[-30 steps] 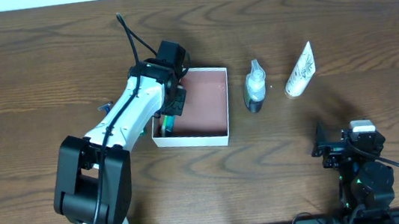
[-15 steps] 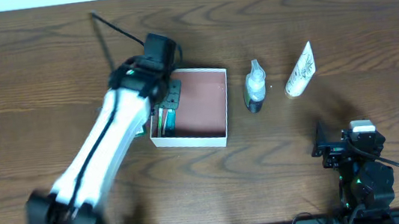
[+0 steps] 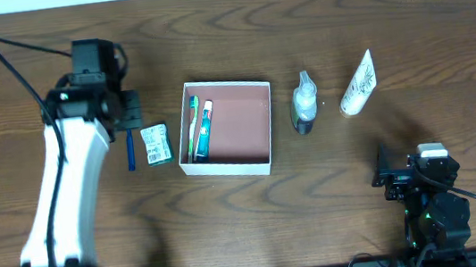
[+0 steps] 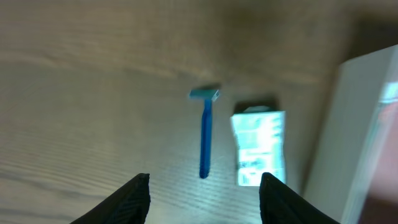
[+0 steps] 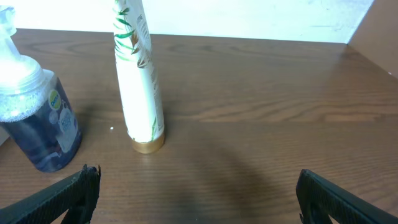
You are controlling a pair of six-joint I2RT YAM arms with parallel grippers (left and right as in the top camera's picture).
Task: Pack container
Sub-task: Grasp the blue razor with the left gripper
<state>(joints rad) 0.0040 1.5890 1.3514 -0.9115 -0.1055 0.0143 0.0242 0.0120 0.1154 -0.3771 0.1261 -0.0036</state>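
Observation:
The container (image 3: 257, 104), a square white-walled box with a reddish-brown inside, sits mid-table and holds a green toothbrush (image 3: 192, 125) and a small toothpaste tube (image 3: 205, 130) along its left wall; its white wall shows at the right edge of the left wrist view (image 4: 354, 137). Left of it lie a blue razor (image 3: 129, 150) (image 4: 205, 134) and a small teal-and-white packet (image 3: 157, 144) (image 4: 259, 148). My left gripper (image 3: 128, 112) (image 4: 204, 196) is open and empty, above the razor. My right gripper (image 3: 385, 173) (image 5: 196, 190) is open and empty, near the front right.
A clear pump bottle with blue liquid (image 3: 304, 103) (image 5: 34, 118) lies right of the container. A white tube with a leaf print and gold cap (image 3: 358, 84) (image 5: 138, 81) lies farther right. The table's far edge meets a white wall.
My left arm has swung left out of the container, leaving the toothbrush and toothpaste inside, and now hovers open over the razor and packet. The right arm has not moved.

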